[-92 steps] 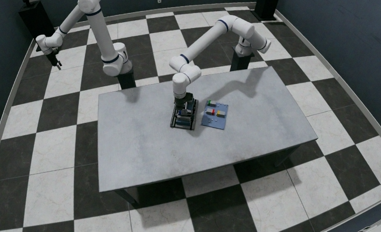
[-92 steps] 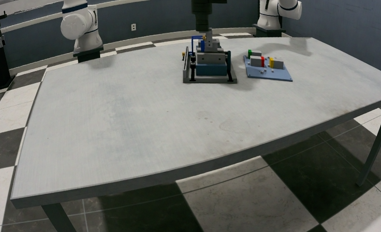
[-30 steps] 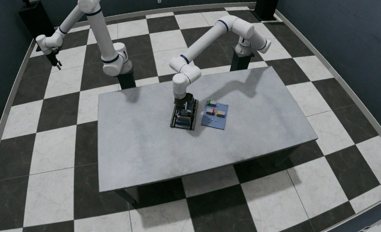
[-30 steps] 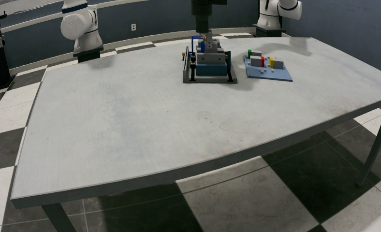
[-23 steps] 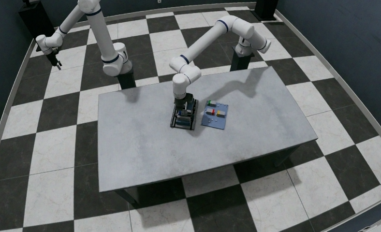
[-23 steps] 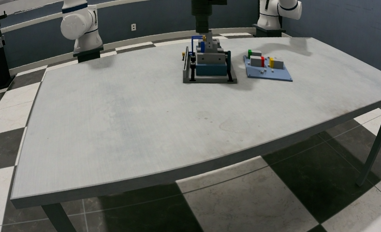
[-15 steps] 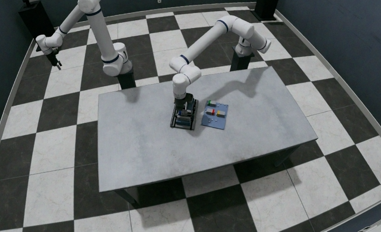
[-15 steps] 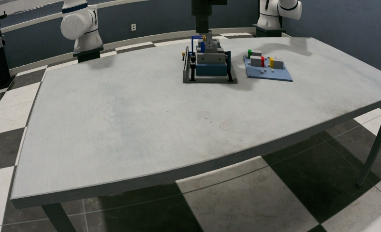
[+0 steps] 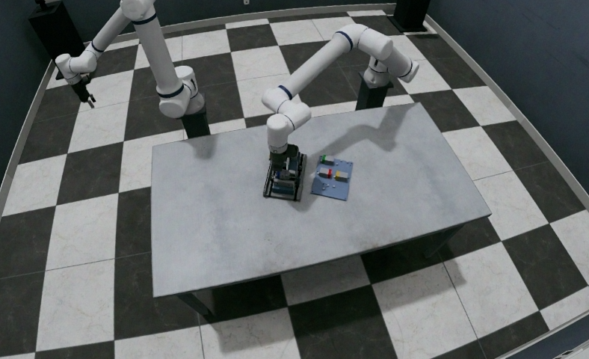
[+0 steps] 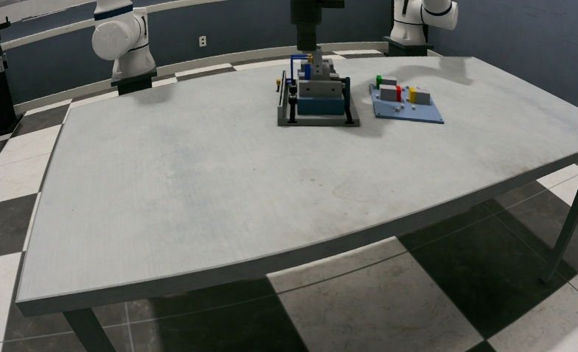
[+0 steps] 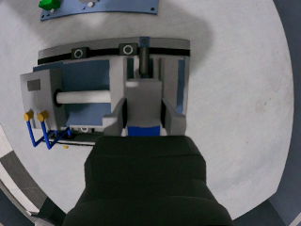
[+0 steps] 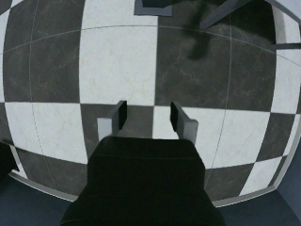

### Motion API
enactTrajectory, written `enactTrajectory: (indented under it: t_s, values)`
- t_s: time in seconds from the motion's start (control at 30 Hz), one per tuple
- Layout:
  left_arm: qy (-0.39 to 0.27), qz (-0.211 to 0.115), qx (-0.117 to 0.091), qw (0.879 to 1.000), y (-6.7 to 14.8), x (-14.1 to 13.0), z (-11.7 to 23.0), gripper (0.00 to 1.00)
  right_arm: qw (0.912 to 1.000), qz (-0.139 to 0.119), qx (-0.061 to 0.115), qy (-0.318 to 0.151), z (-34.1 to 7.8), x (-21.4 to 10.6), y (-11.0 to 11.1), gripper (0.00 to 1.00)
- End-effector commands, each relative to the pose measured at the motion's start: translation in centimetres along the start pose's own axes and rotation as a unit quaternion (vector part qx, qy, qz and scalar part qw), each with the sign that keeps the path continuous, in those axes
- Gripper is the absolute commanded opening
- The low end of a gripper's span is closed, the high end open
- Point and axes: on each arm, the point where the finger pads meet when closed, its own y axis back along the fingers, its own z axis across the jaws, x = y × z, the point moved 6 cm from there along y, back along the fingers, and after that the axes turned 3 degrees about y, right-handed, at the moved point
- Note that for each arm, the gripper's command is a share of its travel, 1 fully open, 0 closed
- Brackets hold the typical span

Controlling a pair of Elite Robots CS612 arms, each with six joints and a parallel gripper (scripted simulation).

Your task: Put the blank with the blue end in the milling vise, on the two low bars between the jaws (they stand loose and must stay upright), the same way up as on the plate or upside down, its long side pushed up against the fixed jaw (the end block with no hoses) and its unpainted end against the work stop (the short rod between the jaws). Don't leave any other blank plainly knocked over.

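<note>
Left gripper (image 9: 283, 172) (image 11: 144, 118): clenched on blue-ended blank (image 11: 144, 104), wrist view centre | blank: between its fingers, blue end toward frame bottom, over milling vise (image 9: 267, 190) (image 10: 318, 121) (image 11: 42, 57) | right gripper (image 9: 90, 100) (image 12: 149, 115): released, upper left of top view, away from table (image 9: 226, 231) (image 10: 187, 187)

soft, even overhead light, muted shadows on the tabletop (image 9: 226, 222) (image 10: 240, 174) (image 11: 245, 94), curved wide-angle edges, dark gripper housings

Right gripper (image 12: 149, 116): fingers spread, nothing between. Beneath, dark and white floor tiles (image 12: 118, 66). Table leg (image 12: 226, 14) near the far edge.
</note>
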Motion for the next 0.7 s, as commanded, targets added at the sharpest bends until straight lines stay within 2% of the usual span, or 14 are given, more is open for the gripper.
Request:
enactTrajectory:
  t_s: [0.0, 0.67]
  values:
    - [0.0, -0.001, -0.001, 1.0, 0.18, -0.02, 0.03, 0.0, 1.0, -0.001, 0.0, 0.0, -0.02, -0.06, 0.09, 1.0]
    - [0.0, -0.001, -0.001, 1.0, 0.01, -0.02, 0.03, 0.0, 1.0, -0.001, 0.0, 0.0, -0.02, -0.06, 0.09, 1.0]
